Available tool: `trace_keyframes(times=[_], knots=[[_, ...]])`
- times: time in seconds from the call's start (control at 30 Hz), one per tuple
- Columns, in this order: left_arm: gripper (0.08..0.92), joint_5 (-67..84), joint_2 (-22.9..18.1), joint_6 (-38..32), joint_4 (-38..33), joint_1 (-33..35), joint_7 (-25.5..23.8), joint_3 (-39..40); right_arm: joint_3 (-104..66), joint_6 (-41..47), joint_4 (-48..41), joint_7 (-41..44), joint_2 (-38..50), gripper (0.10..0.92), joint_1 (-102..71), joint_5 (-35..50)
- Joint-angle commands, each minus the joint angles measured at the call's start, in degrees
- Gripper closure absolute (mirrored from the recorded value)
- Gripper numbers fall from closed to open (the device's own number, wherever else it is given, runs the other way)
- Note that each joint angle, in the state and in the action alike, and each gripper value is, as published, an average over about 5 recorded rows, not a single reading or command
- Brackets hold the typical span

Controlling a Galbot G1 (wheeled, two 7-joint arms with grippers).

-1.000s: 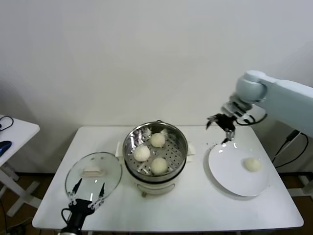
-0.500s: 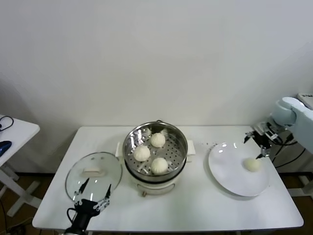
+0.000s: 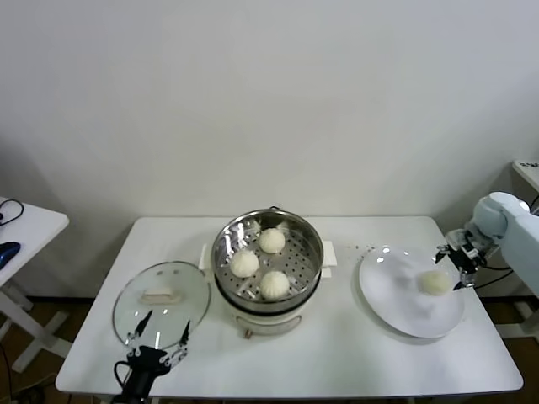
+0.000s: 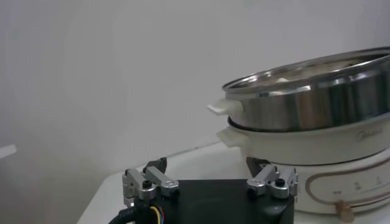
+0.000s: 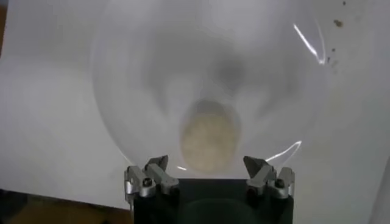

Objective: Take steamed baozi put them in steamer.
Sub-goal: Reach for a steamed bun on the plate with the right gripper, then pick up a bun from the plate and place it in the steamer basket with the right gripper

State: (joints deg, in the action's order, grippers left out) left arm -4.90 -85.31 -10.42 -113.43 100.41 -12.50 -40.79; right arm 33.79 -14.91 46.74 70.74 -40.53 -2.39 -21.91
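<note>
Right gripper (image 3: 456, 257) spread open just right of the last bun (image 3: 435, 282) on the plate (image 3: 396, 307). Three buns (image 3: 259, 263) sit in the steamer (image 3: 267, 252), centre. Left gripper (image 3: 157, 345) open, parked at near left edge by the lid (image 3: 161, 293).

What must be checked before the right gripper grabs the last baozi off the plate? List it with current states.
1. Right gripper open: ok.
2. Last baozi lined up between its fingers: ok.
3. That baozi lies alone on the plate: ok.
4. Steamer uncovered, glass lid set aside on the table: ok.
5. Free space on the steamer tray beside the three baozi already in: ok.
6. Left gripper parked near the lid, clear of the path: ok.
</note>
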Motion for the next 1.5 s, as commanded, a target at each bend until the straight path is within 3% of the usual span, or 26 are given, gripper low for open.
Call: trace_keyframes(times=[0.03,0.77,1.13,1.33,1.5], knots=[[0.177,-0.4,0.0,0.2,0.3,-0.1,0.0,0.0,-4.6,-1.0,-6.3,-0.5,-4.9,0.203,-3.4,-4.3],[0.177,-1.4,-0.1,1.1,0.8,-1.3,0.1,0.3,-7.7,-3.2,-12.6,-0.5,-9.0,0.203,-2.6,-9.3],[0.177,-1.7,-0.1,1.1,0.6,-1.2,0.3,0.3,-7.6,-2.8,-12.6,-0.7,-9.0,0.319,-2.1,-7.8],[0.177,-1.8,-0.1,1.0,0.5,-1.1,0.3,0.4,-3.9,0.0,-11.3,-0.5,-8.0,0.338,0.2,0.2],[0.177,-1.8,-0.2,0.9,0.3,-1.0,0.3,0.5,7.2,6.2,-7.0,-0.6,-5.5,0.342,6.6,17.7]])
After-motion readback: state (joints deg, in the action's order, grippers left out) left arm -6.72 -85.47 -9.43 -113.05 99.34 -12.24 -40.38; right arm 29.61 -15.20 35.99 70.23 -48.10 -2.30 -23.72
